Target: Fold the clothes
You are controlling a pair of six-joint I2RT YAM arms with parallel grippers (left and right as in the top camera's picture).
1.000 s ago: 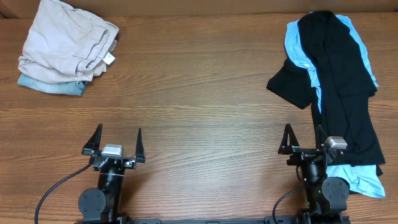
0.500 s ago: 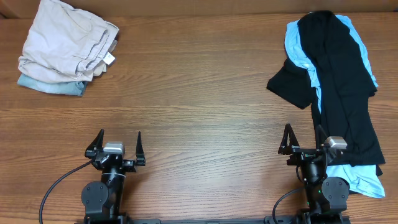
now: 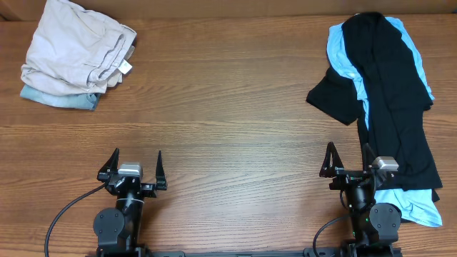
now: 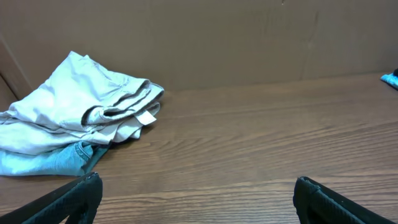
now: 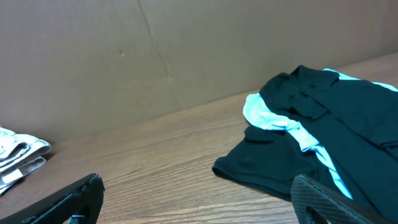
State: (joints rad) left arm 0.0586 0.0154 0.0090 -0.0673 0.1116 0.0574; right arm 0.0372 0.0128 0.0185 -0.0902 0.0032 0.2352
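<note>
beige cloth (image 3: 71, 43) over pale blue denim (image 3: 57, 98), black garment (image 3: 393, 93) over light blue shirt (image 3: 334, 46), brown wood-grain table (image 3: 228, 107).

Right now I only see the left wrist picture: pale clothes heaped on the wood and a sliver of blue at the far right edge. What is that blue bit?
Observer: A light blue garment, lying on the right side of the table, mostly under a black garment.
Operator: Is the other arm holding it?
Observer: No. The right gripper is open and empty, just beside the black garment's lower part.
Operator: Does the blue show anywhere else?
Observer: Yes, one corner of it pokes out from under the black garment at the near end.
</note>
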